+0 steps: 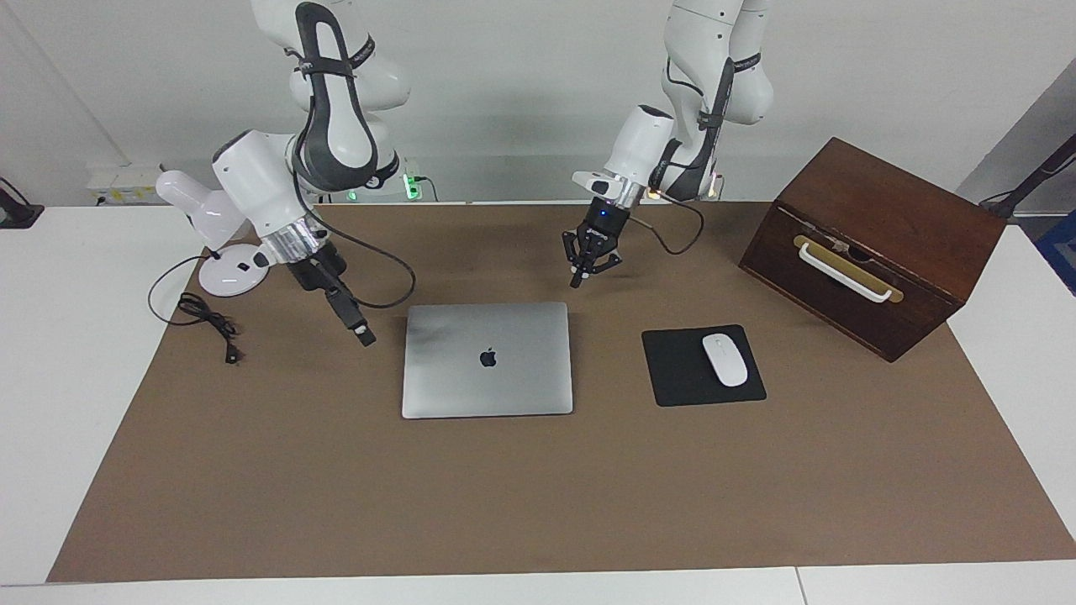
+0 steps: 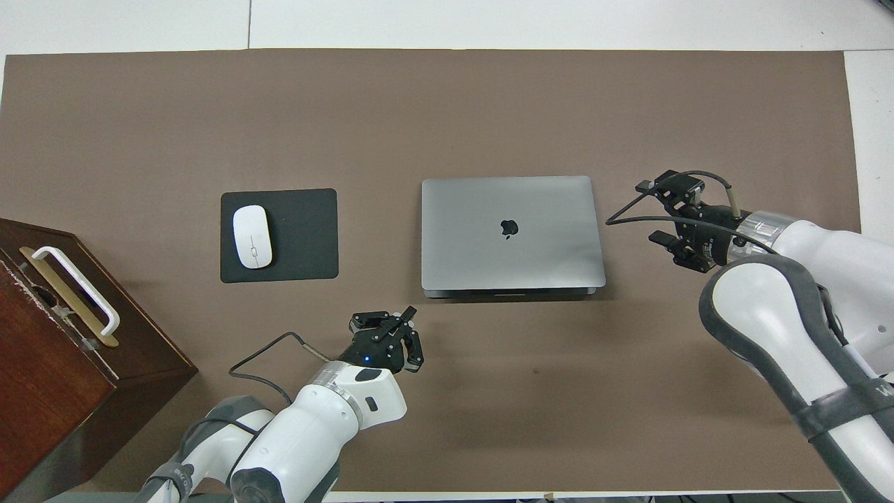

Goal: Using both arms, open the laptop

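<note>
The laptop (image 1: 487,360) lies closed on the brown mat, silver-grey with the dark apple logo up; it also shows in the overhead view (image 2: 512,232). My left gripper (image 1: 588,270) hangs open over the mat, just by the laptop's robot-side edge at the corner toward the left arm's end, not touching; it also shows in the overhead view (image 2: 387,320). My right gripper (image 1: 361,332) is open and low over the mat beside the laptop's edge toward the right arm's end, a short gap away; it also shows in the overhead view (image 2: 656,212).
A black mouse pad (image 1: 672,370) with a white mouse (image 1: 725,360) lies beside the laptop toward the left arm's end. A brown wooden box (image 1: 874,244) with a white handle stands further that way. A white lamp base (image 1: 231,273) and black cable (image 1: 206,323) sit at the right arm's end.
</note>
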Controlling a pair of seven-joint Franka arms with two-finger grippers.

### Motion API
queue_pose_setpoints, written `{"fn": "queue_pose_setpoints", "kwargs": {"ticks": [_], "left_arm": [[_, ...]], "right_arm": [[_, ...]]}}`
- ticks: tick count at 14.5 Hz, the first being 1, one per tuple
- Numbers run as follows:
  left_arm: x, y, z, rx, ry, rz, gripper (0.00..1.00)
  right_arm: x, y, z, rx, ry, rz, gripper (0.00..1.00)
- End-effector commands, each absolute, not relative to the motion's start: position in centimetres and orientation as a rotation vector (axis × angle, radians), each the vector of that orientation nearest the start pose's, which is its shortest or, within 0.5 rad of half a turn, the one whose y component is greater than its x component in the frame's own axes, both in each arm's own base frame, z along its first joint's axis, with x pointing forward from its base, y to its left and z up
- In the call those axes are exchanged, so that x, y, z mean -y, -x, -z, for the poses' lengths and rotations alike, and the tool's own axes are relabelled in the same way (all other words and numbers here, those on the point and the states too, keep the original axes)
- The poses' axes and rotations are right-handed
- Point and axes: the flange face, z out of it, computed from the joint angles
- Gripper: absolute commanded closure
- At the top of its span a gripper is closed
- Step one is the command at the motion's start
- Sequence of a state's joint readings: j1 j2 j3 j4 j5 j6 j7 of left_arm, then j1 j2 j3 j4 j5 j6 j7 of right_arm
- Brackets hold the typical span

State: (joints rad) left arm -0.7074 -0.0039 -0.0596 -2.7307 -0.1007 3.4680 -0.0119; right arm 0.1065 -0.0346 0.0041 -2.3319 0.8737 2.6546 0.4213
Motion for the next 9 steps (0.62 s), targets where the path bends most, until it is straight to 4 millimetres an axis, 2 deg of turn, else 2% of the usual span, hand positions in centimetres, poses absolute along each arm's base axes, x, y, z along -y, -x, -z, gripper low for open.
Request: {"fn": "queue_pose_setpoints", "kwargs": {"ticks": [1, 3, 6, 9], "left_arm": [[30.6, -33.2, -30.6, -1.017, 3.050, 1.178, 1.00], [31.2, -33.9, -30.3, -1.014, 3.052, 1.177, 1.00], [32.3, -35.2, -29.2, -1.011, 3.056, 1.162, 1.00], [32.5, -35.3, -28.9, -1.014, 3.057, 1.154, 1.00]], "right_arm": [[-5.2, -52.8, -37.3, -1.281, 2.167, 0.236, 0.00], [-6.6, -52.7, -36.0, -1.313, 2.157, 0.205, 0.00], [-7.2, -53.1, -35.0, -1.324, 2.163, 0.176, 0.00], [-7.4, -53.1, -34.4, -1.328, 2.169, 0.163, 0.00]]}}
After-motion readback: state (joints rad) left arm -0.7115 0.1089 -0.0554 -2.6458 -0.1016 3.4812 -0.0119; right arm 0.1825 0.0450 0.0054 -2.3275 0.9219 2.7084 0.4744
